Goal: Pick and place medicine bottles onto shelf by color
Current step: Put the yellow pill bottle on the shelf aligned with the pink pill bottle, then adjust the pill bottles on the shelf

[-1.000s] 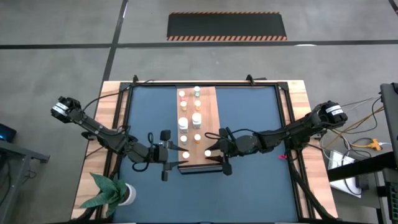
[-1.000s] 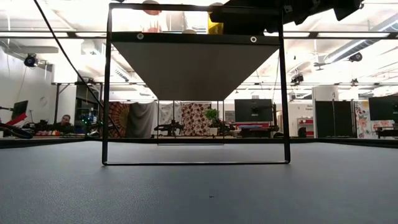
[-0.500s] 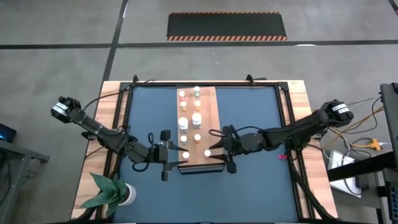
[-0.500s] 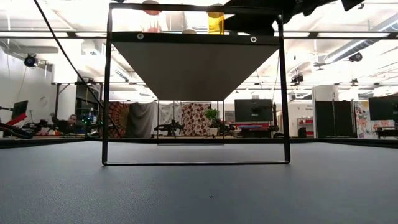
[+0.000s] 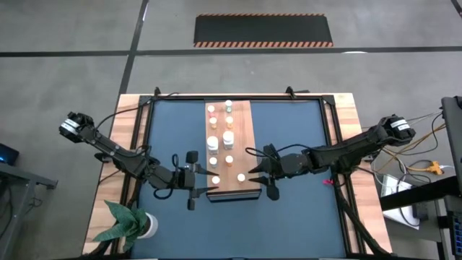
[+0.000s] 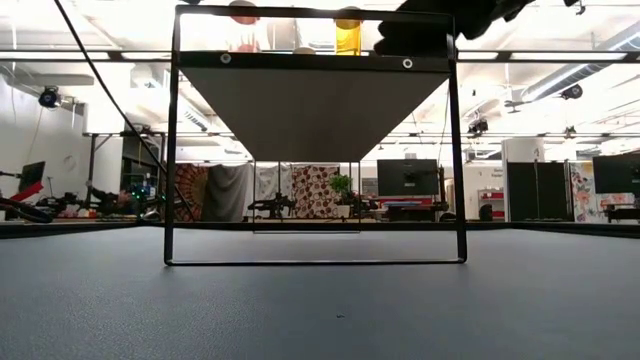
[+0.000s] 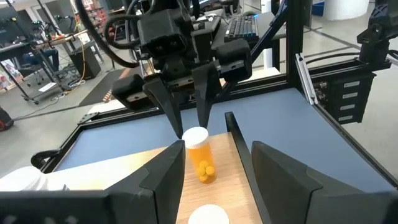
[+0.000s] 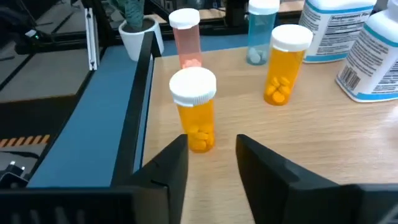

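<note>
Wooden shelf [image 5: 231,148] holds the medicine bottles | left gripper [image 5: 193,180] open, waiting at its near-left corner | orange bottle [image 8: 193,109] stands released | right gripper [image 5: 263,172] closing, just beside; likely retreat next.

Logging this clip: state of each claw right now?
Left claw: open, holding nothing, at the shelf's near end.
Right claw: closing, just off an orange bottle, holding nothing.

medicine bottles [image 5: 228,139] on shelf [image 5: 242,119], plant [image 5: 130,224] at table corner
</note>
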Tool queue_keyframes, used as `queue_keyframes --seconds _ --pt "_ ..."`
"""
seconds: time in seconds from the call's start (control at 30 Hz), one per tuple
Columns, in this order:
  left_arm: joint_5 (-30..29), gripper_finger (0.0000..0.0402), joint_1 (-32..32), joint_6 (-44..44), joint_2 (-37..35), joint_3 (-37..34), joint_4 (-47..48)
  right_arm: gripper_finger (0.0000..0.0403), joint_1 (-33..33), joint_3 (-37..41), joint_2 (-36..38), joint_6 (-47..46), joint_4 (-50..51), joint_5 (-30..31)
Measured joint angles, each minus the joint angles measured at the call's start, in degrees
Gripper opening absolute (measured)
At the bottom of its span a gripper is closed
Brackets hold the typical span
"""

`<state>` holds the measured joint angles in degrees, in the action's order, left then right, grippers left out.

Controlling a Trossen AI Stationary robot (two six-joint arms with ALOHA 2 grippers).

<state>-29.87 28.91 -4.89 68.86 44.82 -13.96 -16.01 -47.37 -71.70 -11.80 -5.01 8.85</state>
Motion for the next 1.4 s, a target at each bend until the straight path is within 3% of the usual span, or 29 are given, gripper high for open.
queue_keyframes --seconds 0.4,0.8,1.13,1.27,1.4 --pt "0.01 0.0169 -0.03 -0.24 0.00 -0.07 0.29 0.0012 -0.59 -8.29 -7.22 1.40 5.96 -0.19" --pt "0.23 0.0169 -0.01 -0.11 0.02 -0.07 0.98 0.0009 -0.46 -15.41 -13.54 5.30 8.07 1.50" --pt "0.20 0.0169 0.01 3.68 -0.43 -0.01 2.06 0.0009 -0.50 -18.41 -13.70 5.82 15.31 3.30" --pt "0.15 0.0163 -0.05 8.96 -1.29 2.92 9.07 0.0009 -0.61 -18.98 -12.65 5.88 18.37 3.31" --pt "0.13 0.0131 -0.09 12.67 -0.85 8.26 20.02 0.0009 -0.62 -18.93 -11.15 6.00 21.03 3.31"
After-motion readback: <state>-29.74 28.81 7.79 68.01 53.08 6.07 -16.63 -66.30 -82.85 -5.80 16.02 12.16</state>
